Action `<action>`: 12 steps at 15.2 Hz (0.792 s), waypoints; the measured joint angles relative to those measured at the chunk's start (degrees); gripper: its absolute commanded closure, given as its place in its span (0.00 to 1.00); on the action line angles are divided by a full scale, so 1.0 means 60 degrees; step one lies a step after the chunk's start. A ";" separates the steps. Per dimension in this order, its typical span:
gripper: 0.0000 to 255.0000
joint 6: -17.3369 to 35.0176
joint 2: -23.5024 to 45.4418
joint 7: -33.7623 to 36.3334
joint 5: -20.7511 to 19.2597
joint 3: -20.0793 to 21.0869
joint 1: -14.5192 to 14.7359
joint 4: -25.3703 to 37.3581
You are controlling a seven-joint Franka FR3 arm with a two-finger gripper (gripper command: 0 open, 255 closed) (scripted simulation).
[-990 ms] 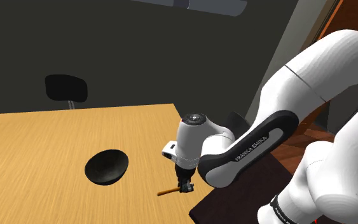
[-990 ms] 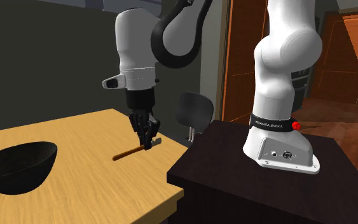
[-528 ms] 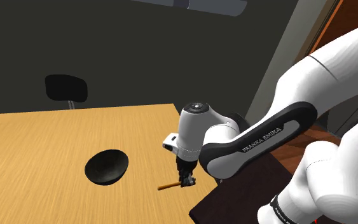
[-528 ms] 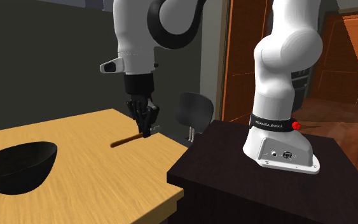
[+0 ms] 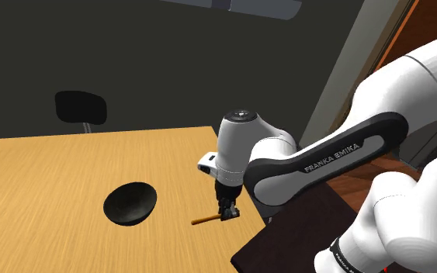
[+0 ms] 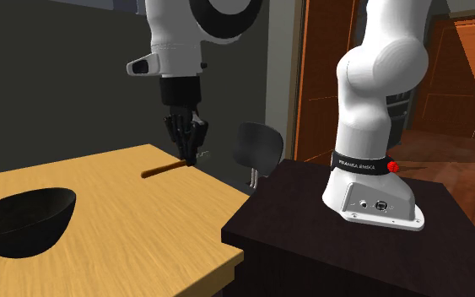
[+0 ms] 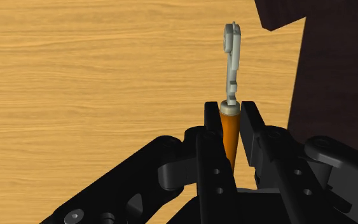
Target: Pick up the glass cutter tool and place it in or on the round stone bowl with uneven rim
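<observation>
The all-black two-finger gripper [image 7: 233,111] pinches the orange-handled, grey-headed glass cutter [image 7: 233,60] by its handle, above the light wooden table [image 5: 46,171], well apart from the round black bowl [image 5: 130,203].

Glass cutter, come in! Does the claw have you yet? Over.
Claw shut on glass cutter, by its orange handle. Cutter up off the table. Black bowl empty, nothing in the way. Over.

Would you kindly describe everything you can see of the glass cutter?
The glass cutter has a tapering orange handle and a slim pale-grey head, metal-looking, ending in a small ring. The black tool clasps the handle near the head; the cutter lies roughly level over the wooden table, apparently clear of it.
</observation>
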 measured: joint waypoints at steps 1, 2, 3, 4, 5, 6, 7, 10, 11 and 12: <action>1.00 -0.0088 0.0266 0.0055 -0.0121 0.0004 -0.0061 0.0345; 1.00 -0.0119 0.0591 0.0161 -0.0255 0.0037 -0.0102 0.0698; 1.00 -0.0148 0.0917 0.0214 -0.0399 0.0031 -0.0162 0.1039; 1.00 -0.0192 0.1264 0.0294 -0.0556 0.0031 -0.0210 0.1417; 1.00 -0.0278 0.1672 0.0382 -0.0739 0.0021 -0.0258 0.1895; 1.00 -0.0435 0.1951 0.0518 -0.0854 0.0053 -0.0239 0.2318; 1.00 -0.0525 0.2271 0.0572 -0.0992 0.0033 -0.0262 0.2720; 1.00 -0.0891 0.3260 0.0849 -0.1385 0.0010 -0.0212 0.4025; 1.00 -0.0976 0.3593 0.0928 -0.1510 -0.0009 -0.0183 0.4433; 1.00 -0.1156 0.3919 0.0970 -0.1618 -0.0036 -0.0160 0.4920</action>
